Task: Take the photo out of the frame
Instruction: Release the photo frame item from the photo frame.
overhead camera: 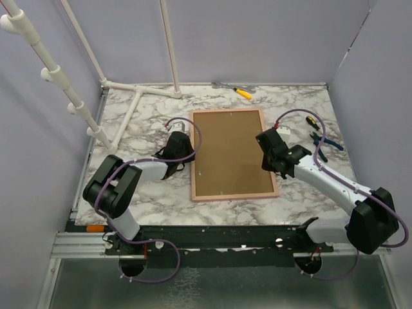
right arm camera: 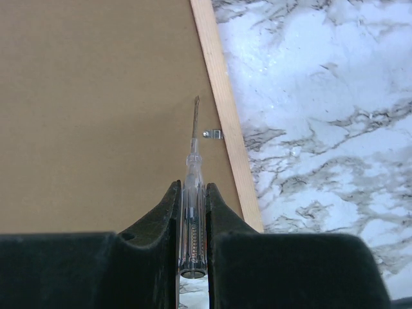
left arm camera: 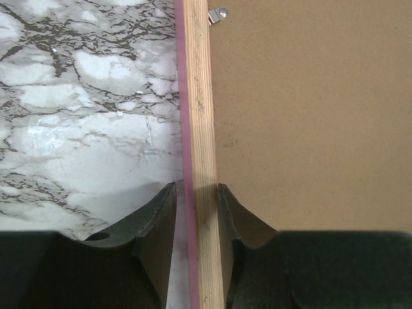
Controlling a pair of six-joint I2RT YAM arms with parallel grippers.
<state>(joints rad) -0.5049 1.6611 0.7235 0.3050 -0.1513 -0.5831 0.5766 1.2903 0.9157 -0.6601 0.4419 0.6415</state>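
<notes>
- Marble table (overhead camera: 154,193) carries the frame (overhead camera: 228,154) face down, fibreboard back up; photo hidden beneath
- Right tool (right arm camera: 193,187) clenches a clear screwdriver (right arm camera: 192,167), tip just beside the metal clip (right arm camera: 213,134) on the right rail: nudge it aside gently, I'd say
- Left tool (left arm camera: 196,188) straddles the left rail; pinching or not, can't tell

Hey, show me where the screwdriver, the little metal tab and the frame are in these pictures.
screwdriver (right arm camera: 192,199): right wrist view, on its clear handle.
metal tab (right arm camera: 213,134): right wrist view, on its middle, beside the rail.
frame (left arm camera: 201,129): left wrist view, on its wooden rail.
</notes>
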